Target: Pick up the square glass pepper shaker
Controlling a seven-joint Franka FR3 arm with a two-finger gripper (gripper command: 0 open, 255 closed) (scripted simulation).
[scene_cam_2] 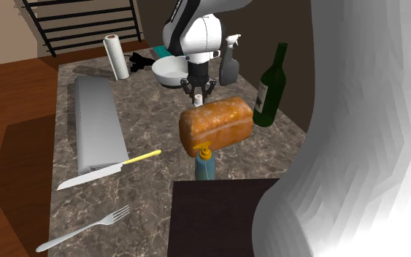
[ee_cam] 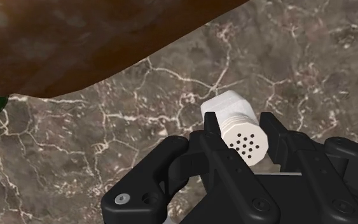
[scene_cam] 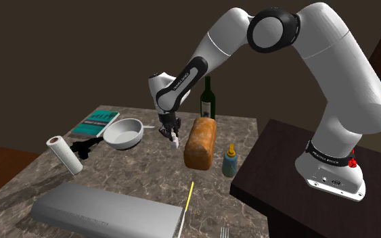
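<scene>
The black gripper [scene_cam: 172,135] is pinching the pepper shaker [scene_cam: 175,140], a small white square-bodied piece. In the wrist view both fingers [ee_cam: 212,130] are pressing against its ribbed neck, just below the round perforated cap [ee_cam: 247,143]. The shaker's body [ee_cam: 229,107] is pointing away from the hand toward the marble table [ee_cam: 75,159]. Whether its base is touching the tabletop cannot be told.

In the shoulder view the shaker is hanging slightly tilted at the gripper's five o'clock, over the middle of the table [scene_cam: 135,176]. A brown bread loaf [scene_cam: 200,143] is lying just beside it at three o'clock. A dark green wine bottle [scene_cam: 209,98] is standing at the gripper's one o'clock. A white bowl [scene_cam: 124,133] is sitting at the gripper's nine o'clock, and a teal book [scene_cam: 97,122] is lying at the bowl's ten o'clock. A paper towel roll [scene_cam: 63,154] is standing at the bowl's eight o'clock. A blue squeeze bottle with a yellow cap [scene_cam: 229,161] is standing at the loaf's four o'clock, near the dark stand [scene_cam: 283,176]. A long grey box [scene_cam: 107,209] is lying at the gripper's seven o'clock.

In the second exterior view the shaker [scene_cam_2: 197,98] is sitting between the fingers at the loaf's twelve o'clock. A yellow-handled knife [scene_cam_2: 109,168] is lying at the loaf's eight o'clock, and a fork [scene_cam_2: 87,228] is lying at the knife's six o'clock.
</scene>
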